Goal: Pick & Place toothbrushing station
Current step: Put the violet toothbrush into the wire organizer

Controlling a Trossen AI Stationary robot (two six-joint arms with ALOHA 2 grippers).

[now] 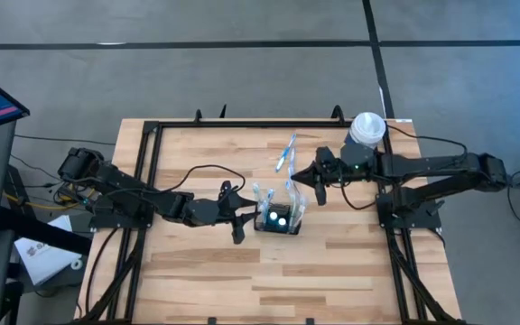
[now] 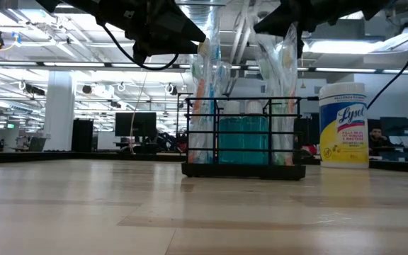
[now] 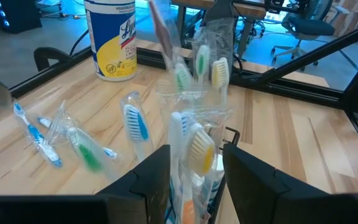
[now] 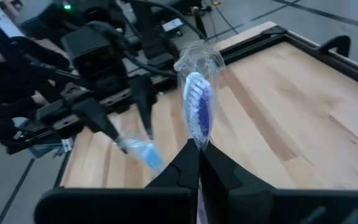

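Note:
The toothbrushing station [image 1: 278,219], a small black wire holder [image 2: 243,134], stands on the table's middle with several wrapped toothbrushes upright in it. My left gripper [image 1: 245,221] is at its left side, with a wrapped yellow-bristled toothbrush [image 3: 199,149] between its fingers. My right gripper [image 1: 301,178] hovers just beyond the station's far right corner, shut on a wrapped blue-bristled toothbrush [image 4: 197,106]. My left gripper has the wrapped toothbrush's handle [image 3: 184,199] between its two fingers, and the wrapper fills the gap. The fingers come nearly level from the table's left. The brush stands upright, head up; its lower end is hidden by the fingers. My right gripper pinches the wrapped toothbrush just below its bristle head [image 4: 199,142] between its two shut fingers. The fingers come from the table's right, slanting slightly down. The head sticks out past the fingertips, lifted clear of the table.
Loose wrapped toothbrushes [image 1: 285,153] lie on the wood beyond the station, also seen in the left wrist view [image 3: 55,140]. A white-and-yellow wipes canister [image 1: 366,129] stands at the far right. A black frame [image 1: 152,135] borders the table. There is free wood on the near side.

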